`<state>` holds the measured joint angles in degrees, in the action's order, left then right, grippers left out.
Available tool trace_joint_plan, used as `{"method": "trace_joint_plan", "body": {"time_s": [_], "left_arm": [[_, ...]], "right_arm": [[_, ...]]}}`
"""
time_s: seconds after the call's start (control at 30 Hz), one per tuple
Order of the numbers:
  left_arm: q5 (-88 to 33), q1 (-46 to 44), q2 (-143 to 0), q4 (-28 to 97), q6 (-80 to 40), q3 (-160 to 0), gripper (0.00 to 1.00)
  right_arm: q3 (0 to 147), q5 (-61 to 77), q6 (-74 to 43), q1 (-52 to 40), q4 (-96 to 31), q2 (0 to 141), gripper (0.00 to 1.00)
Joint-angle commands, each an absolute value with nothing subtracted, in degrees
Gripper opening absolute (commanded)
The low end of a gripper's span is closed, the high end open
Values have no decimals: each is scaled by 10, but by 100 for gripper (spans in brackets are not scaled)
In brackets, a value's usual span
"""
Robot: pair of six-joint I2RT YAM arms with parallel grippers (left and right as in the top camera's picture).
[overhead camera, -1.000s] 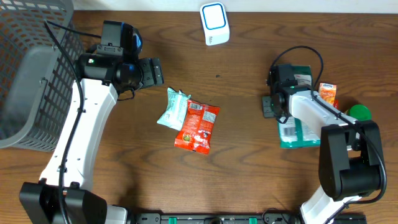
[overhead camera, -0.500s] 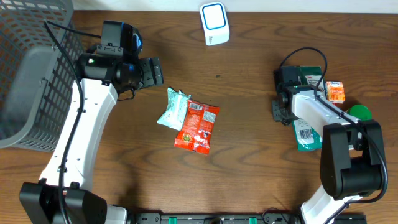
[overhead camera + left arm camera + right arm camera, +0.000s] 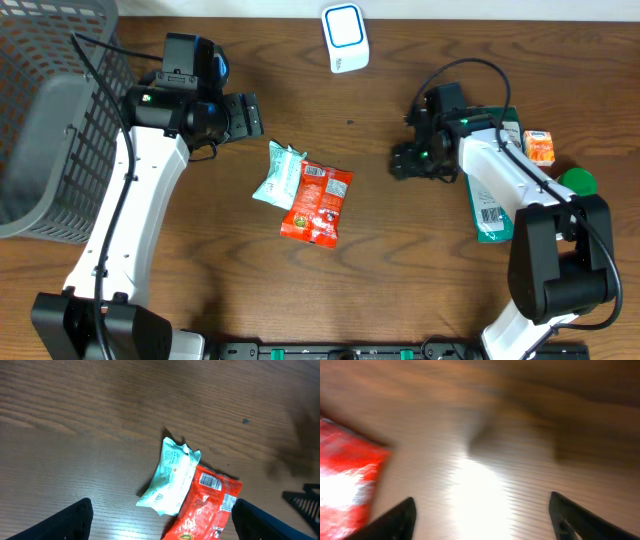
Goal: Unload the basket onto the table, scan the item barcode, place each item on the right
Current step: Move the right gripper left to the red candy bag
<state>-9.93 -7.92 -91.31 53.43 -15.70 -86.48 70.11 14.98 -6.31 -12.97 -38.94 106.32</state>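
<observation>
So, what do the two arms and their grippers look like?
The left arm and right arm have white links with black joints. The left gripper and right gripper are black. A thin black cable loops above the right arm.

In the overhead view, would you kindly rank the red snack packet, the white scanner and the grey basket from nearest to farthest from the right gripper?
Measured from the right gripper:
1. red snack packet, just to its left near the table's middle.
2. white scanner, at the table's back edge.
3. grey basket, far off at the left back corner.
</observation>
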Motion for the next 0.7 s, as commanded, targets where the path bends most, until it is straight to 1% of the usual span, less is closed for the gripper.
{"method": "trace_joint_plan", "body": {"time_s": [0.0,0.37,0.53,0.67], "left_arm": [[-96,-78,-910,535,-160,-865,89],[-96,-78,-910,535,-160,-865,89],[-96,-78,-910,535,-160,-865,89],[-96,-78,-910,535,-160,-865,89]], "right_arm": [[708,304,-67,-148,-380,1053,87],[708,296,-165,-209,-345,1053,84],[704,213,-263,-258,-334,1053,82],[690,183,-328,-310,-333,1053,82]]}}
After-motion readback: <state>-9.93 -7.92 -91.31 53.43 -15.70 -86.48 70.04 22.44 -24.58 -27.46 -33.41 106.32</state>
